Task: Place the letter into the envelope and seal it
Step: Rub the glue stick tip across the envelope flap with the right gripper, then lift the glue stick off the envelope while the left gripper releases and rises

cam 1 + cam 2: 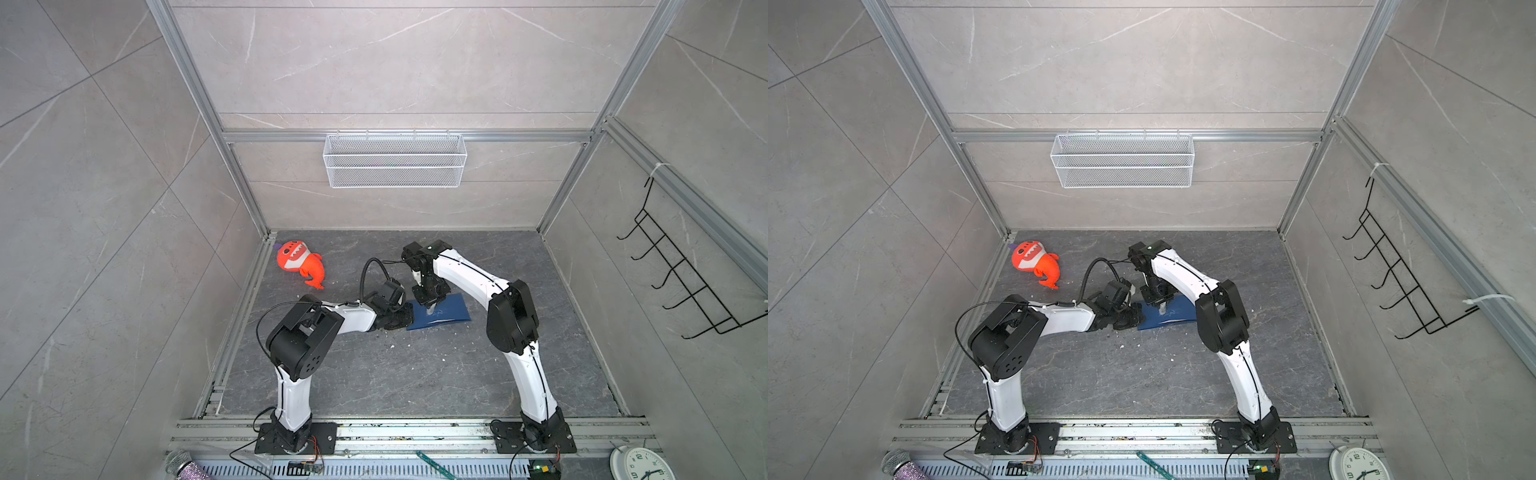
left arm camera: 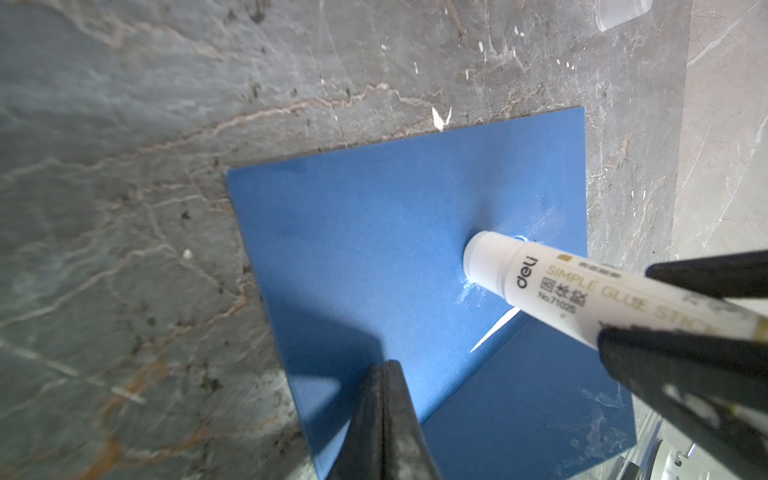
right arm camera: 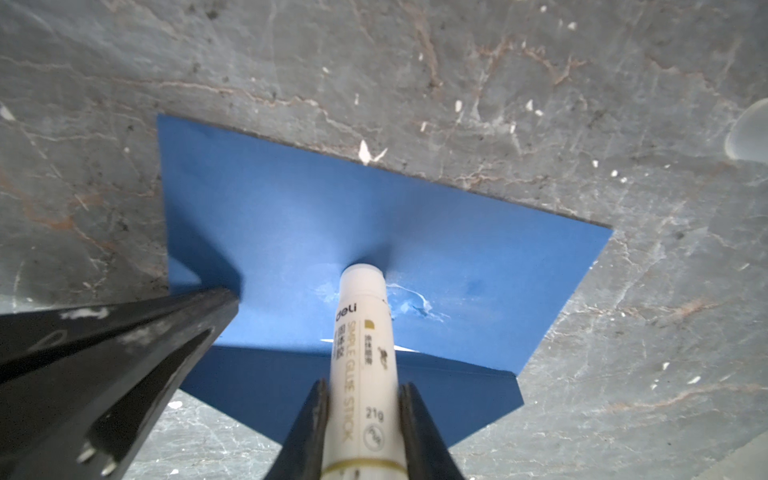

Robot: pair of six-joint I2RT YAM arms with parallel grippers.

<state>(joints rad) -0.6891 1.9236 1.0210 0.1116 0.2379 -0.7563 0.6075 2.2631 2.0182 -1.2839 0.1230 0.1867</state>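
Observation:
The dark blue envelope point(image 1: 446, 309) point(image 1: 1177, 311) lies flat on the grey table, seen close in both wrist views point(image 2: 374, 249) point(image 3: 291, 224). My right gripper point(image 3: 361, 386) point(image 1: 430, 301) is shut on a white glue stick point(image 3: 361, 374) point(image 2: 561, 291), whose tip presses on the envelope near its fold line. Pale glue smears point(image 3: 411, 303) surround the tip. My left gripper point(image 2: 384, 365) point(image 1: 405, 318) is shut with nothing in it, its tips resting on the envelope's left edge. The letter is out of view but for a thin white sliver at the envelope's mouth.
An orange plush toy point(image 1: 299, 264) point(image 1: 1034, 262) lies at the table's back left. A white mesh basket point(image 1: 395, 160) hangs on the back wall and a black wire hook rack point(image 1: 681, 270) on the right wall. A clear round cap point(image 3: 748, 133) sits beyond the envelope.

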